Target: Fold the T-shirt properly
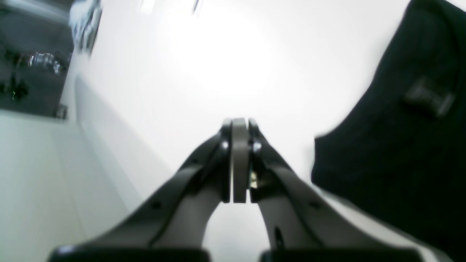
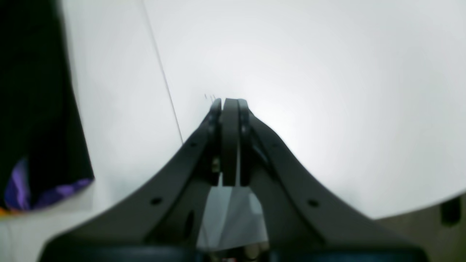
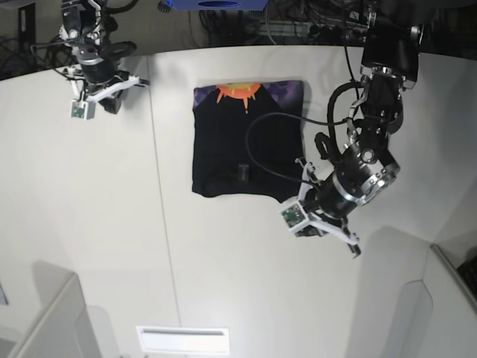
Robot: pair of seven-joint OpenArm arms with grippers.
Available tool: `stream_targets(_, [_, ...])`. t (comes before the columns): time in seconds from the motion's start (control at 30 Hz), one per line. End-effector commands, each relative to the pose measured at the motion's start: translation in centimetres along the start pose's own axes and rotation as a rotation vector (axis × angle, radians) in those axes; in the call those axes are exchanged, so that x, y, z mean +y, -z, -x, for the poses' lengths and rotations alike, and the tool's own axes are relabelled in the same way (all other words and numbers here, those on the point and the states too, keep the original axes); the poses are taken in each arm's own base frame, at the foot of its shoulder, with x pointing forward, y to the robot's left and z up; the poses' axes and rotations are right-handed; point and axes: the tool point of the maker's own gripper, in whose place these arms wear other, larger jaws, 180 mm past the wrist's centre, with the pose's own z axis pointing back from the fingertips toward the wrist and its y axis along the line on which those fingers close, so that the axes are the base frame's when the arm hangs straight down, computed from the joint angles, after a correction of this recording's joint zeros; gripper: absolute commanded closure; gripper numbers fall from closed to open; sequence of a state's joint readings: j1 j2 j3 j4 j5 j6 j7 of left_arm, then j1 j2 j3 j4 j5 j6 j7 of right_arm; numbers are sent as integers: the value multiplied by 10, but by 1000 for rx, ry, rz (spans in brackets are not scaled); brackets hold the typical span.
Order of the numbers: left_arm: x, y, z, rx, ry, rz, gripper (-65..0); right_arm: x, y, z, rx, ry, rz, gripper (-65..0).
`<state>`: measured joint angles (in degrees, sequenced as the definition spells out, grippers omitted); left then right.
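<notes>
The black T-shirt (image 3: 246, 145) lies folded into a compact rectangle on the white table (image 3: 89, 224), its orange and purple print showing along the far edge. A small label (image 3: 242, 172) sits on the cloth. My left gripper (image 3: 351, 245) is shut and empty, hovering off the shirt's near right corner. In the left wrist view the left gripper (image 1: 239, 123) has its pads pressed together, with the T-shirt (image 1: 393, 153) to the right. My right gripper (image 3: 140, 81) is shut and empty at the far left. The right wrist view has the right gripper (image 2: 230, 102) over bare table, and the T-shirt (image 2: 36, 102) at the left.
A seam (image 3: 160, 201) runs down the table left of the shirt. Grey bins stand at the near left (image 3: 52, 321) and near right (image 3: 417, 298), with a white slotted plate (image 3: 182, 339) at the front edge. Cables and equipment (image 3: 298, 22) lie behind the table.
</notes>
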<state>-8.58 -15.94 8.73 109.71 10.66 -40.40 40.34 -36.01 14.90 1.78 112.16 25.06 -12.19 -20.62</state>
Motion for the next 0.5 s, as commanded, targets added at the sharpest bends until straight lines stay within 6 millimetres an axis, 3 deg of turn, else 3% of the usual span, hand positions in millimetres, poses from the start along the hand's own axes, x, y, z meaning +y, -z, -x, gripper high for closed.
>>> stream_targets(0.0, [9,-9,0,-33,-19,-38,0,0,-5,-13,-63,-46,-9,0])
stream_targets(0.2, [-25,-47,30,-203,-178,-31,0,-12,-22,-13,-165,-283,62,0])
stream_targets(0.37, [-63,-78,60,-212,-300,12,0,-13,-40,-11,-241,-386,59,0])
stream_targets(0.47, [-69,-99,77,-209,-419,4,0,-12,-49,-8,-268,-431,55,0])
